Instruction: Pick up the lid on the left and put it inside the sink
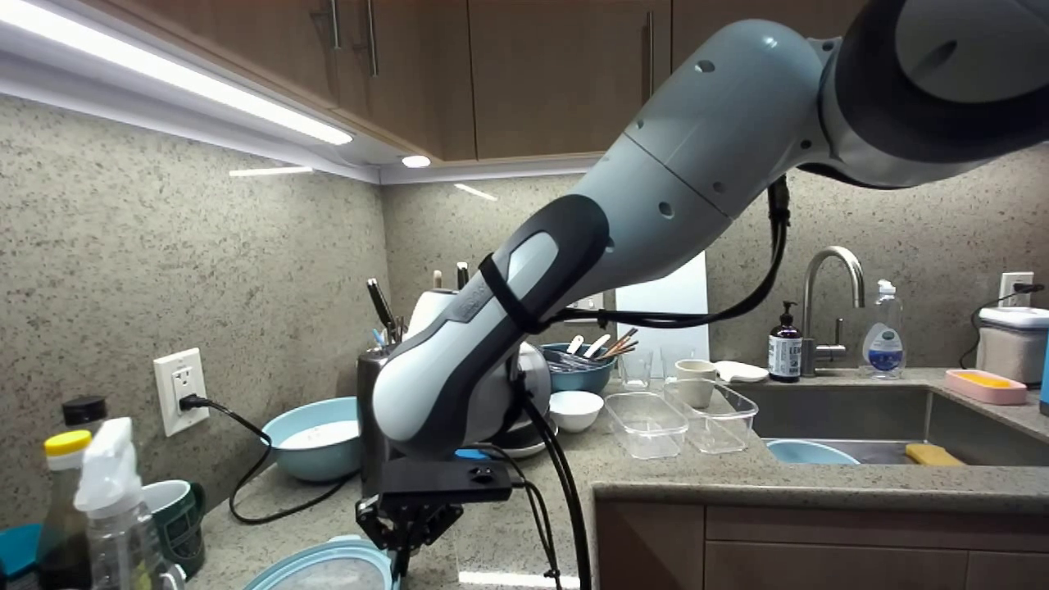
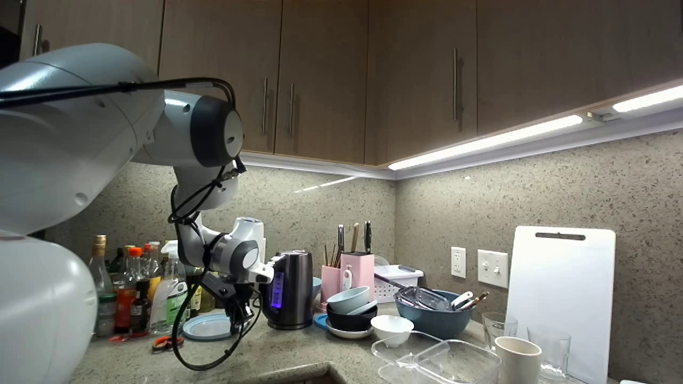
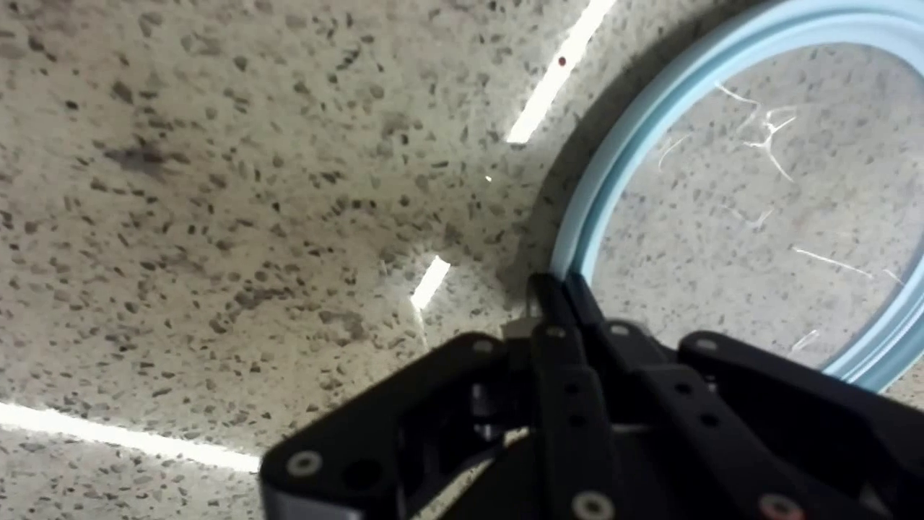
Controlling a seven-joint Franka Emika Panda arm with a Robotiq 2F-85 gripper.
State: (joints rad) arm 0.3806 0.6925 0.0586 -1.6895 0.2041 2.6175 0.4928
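Lid (image 3: 765,209): cut off by right edge, wrist view. In an exterior view: sink (image 1: 852,410), near right corner cut off; kettle (image 1: 371,410), partly hidden behind arm (image 1: 697,156). In an exterior view: cup (image 2: 517,360), base cut off.

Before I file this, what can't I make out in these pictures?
Lid: in the wrist view, right side cut off by the picture edge, part hidden by the claw.
Sink: in an exterior view, near floor hidden by the counter.
Kettle: in an exterior view, partly behind the arm.
Pump bottle: in an exterior view, fine print too small.
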